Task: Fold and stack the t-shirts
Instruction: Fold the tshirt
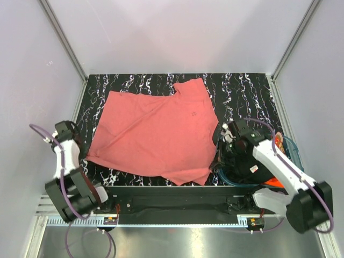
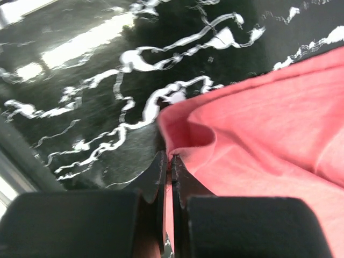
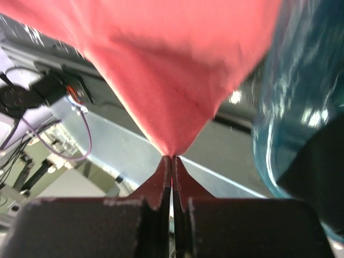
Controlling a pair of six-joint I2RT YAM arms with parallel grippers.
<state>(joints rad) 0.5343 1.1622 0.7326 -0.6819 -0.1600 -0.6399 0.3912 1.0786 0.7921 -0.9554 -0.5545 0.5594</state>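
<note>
A large salmon-red t-shirt [image 1: 156, 134] lies spread out and rumpled on the black marbled table [image 1: 242, 88]. My left gripper [image 1: 81, 150] is at its near-left corner. In the left wrist view, that gripper [image 2: 171, 158] is shut on the folded edge of the red fabric [image 2: 258, 123], low over the table. My right gripper [image 1: 219, 148] is at the shirt's right edge. In the right wrist view, it [image 3: 172, 157] is shut on a pinched point of the fabric [image 3: 172, 70], which rises in a taut cone. Black cloth with a small red mark [image 1: 252, 169] and orange cloth [image 1: 274, 183] lie in the basket.
A round teal plastic basket [image 1: 290, 146] stands at the table's near-right corner, right beside my right gripper, and its wall [image 3: 301, 107] fills the right of the right wrist view. Grey walls enclose the table. A metal rail [image 1: 177, 220] runs along the near edge.
</note>
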